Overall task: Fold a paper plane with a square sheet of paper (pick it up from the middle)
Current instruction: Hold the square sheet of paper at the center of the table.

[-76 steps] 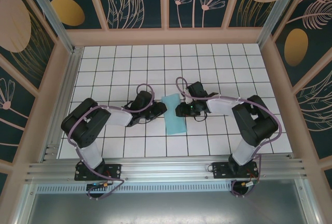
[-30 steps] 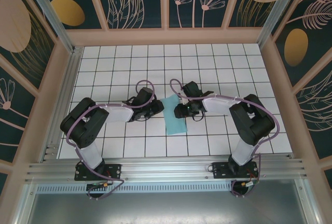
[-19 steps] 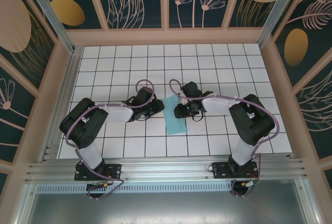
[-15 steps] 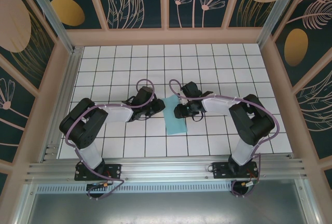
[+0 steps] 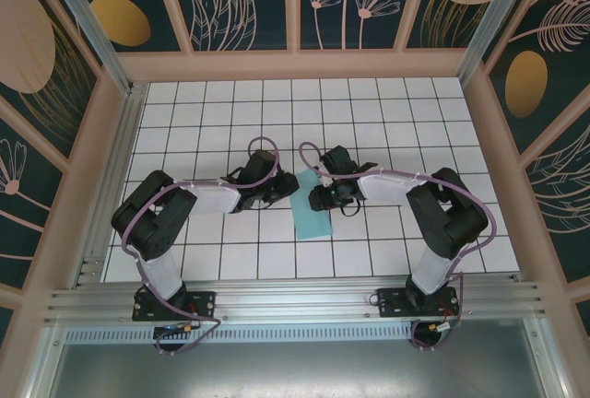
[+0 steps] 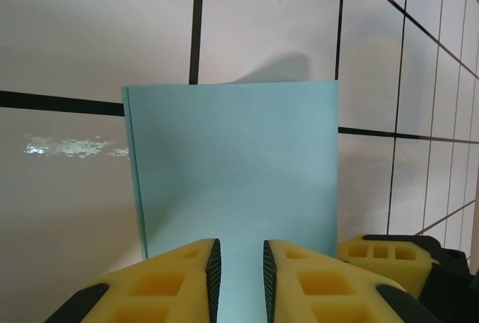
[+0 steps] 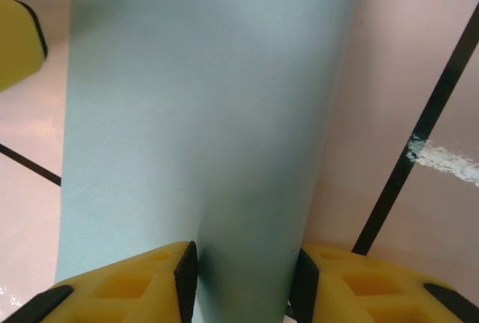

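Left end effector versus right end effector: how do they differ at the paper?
Gap: the left end effector has its yellow fingers nearly together; the right end effector has them clearly wider apart. Side: seen from above, the left end effector meets the folded teal paper at its left edge, the right end effector at its right edge. Shared: both show paper between their fingers.

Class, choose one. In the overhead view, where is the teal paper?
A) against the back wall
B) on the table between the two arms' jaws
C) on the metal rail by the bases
B: the teal paper lies on the tiled table, with jaws at each side of its far end.
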You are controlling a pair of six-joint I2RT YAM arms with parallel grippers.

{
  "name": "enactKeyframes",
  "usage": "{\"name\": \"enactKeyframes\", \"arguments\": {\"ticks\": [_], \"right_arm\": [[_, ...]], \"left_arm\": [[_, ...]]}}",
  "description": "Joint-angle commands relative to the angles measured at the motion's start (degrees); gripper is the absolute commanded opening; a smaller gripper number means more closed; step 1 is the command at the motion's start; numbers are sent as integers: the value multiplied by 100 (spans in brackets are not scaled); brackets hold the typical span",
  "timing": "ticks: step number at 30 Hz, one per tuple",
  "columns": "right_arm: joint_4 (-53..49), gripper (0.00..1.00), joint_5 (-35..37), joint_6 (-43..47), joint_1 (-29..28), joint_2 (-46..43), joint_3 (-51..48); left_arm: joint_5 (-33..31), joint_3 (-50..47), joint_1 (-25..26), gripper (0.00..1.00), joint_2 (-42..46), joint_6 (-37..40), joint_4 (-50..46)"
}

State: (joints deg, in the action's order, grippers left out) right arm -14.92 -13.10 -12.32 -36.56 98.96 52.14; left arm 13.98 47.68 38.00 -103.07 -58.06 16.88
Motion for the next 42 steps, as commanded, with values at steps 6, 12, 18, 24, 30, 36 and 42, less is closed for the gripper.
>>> {"name": "enactKeyframes", "arguments": {"ticks": [6, 12, 18, 24, 30, 36, 42], "right_arm": [[50, 43, 71, 123, -167, 460, -119], [47, 43, 71, 119, -175, 471, -117], [83, 43, 45, 86, -176, 422, -108], [298, 55, -286, -337, -39, -164, -60], [544, 63, -312, -770, 296, -1085, -147], [405, 47, -887, -746, 309, -1122, 59], [262, 28, -1367, -807, 305, -606, 226]], "left_arm": [[246, 187, -30, 25, -282, 128, 27], [187, 208, -29, 24, -428, 111, -163], [10, 256, -32, 23, -493, 111, -581], [-200, 255, -31, 22, -562, 182, -1007], [-360, 272, -30, 21, -623, 291, -1244], [-396, 351, -29, 20, -688, 365, -1306], [-369, 394, -24, 19, -768, 367, -1337]]}}
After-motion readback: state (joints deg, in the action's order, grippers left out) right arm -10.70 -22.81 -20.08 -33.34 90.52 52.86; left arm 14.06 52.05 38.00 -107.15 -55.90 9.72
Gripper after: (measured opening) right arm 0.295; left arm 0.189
